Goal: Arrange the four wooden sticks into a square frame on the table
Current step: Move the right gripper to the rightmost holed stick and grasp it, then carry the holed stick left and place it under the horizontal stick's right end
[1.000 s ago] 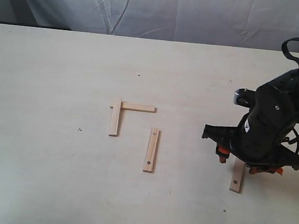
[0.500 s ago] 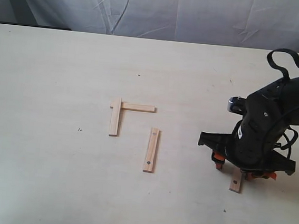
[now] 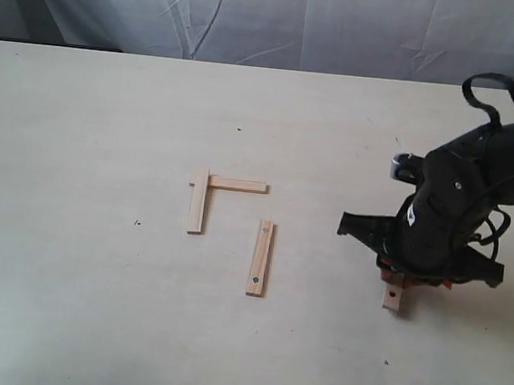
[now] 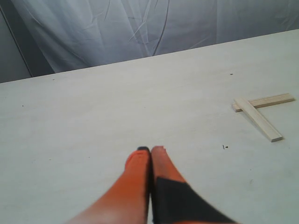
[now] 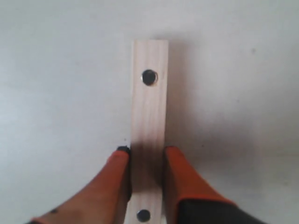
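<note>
Table (image 3: 90, 322) pale cream, creased curtain (image 3: 300, 24) behind; right gripper (image 5: 147, 156) clasps stick (image 5: 149, 112)

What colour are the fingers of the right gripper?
Orange fingers, with black further back; clearest in the right wrist view.

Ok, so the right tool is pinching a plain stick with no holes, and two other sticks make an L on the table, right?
No. The stick pinched by the right tool has a dark hole near each end; the right wrist view shows both. The two other sticks do make an L on the table.
</note>
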Tool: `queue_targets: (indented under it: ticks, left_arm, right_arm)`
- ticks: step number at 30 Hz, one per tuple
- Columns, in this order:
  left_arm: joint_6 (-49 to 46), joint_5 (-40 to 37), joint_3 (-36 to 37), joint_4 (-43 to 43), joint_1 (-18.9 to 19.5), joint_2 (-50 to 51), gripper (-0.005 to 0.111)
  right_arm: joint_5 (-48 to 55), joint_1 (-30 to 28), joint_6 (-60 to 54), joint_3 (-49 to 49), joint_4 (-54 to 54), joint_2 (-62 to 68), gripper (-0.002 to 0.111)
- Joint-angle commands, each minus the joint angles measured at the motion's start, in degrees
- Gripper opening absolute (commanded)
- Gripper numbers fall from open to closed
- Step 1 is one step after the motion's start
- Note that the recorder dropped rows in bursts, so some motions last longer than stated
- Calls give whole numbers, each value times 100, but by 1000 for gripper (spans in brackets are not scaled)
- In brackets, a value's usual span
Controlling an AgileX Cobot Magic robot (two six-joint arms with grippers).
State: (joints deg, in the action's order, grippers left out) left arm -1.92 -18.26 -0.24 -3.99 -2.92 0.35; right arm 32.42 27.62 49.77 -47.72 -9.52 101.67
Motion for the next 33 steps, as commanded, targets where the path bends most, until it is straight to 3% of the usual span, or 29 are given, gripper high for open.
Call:
queue_targets:
  ticks: [1,8,21,33]
  left_arm:
    - [27,31,24,-17,4,-35,0]
    - [27,31,24,-17,4,-35,0]
    - [27,31,24,-17,4,-35,0]
    - [27,31,24,-17,4,-35,0]
  right_arm:
    - [269,-21,-362,-568,110,-328,2]
    - [423,105,-1213,-1455,1122,-224,2]
    - [656,1417,-1224,-3693,1480,1594,2]
    - [821,1444,-1201,-3825,1300,2317,2]
